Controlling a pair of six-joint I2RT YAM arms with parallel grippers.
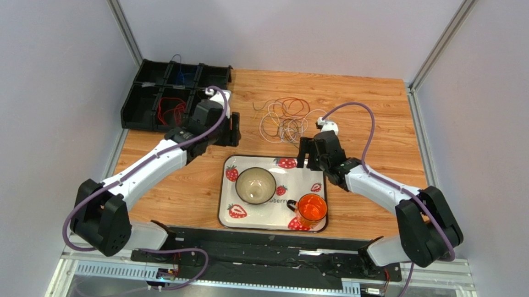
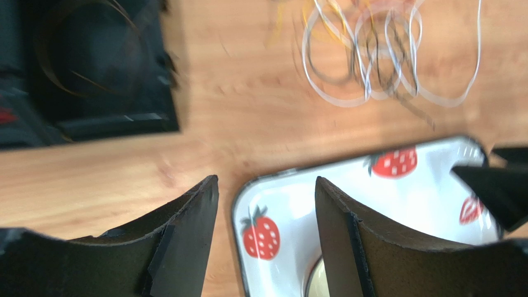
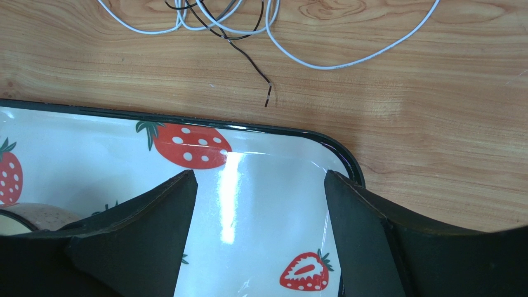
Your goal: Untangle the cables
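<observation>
Wood-grain tabletop (image 1: 379, 128) carries the cables (image 1: 288, 122), thin glossy loops heaped just beyond the tips of the right gripper (image 1: 310, 153). Both it and the left gripper (image 1: 228, 129) gape empty over the edge of a shiny strawberry-print tray (image 1: 263, 221).

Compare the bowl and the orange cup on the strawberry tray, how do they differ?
The bowl is beige and opaque; the orange cup looks translucent. The bowl is wider than the cup. The cup has a dark handle; the bowl has none. Both stand upright on the strawberry tray, not touching.
</observation>
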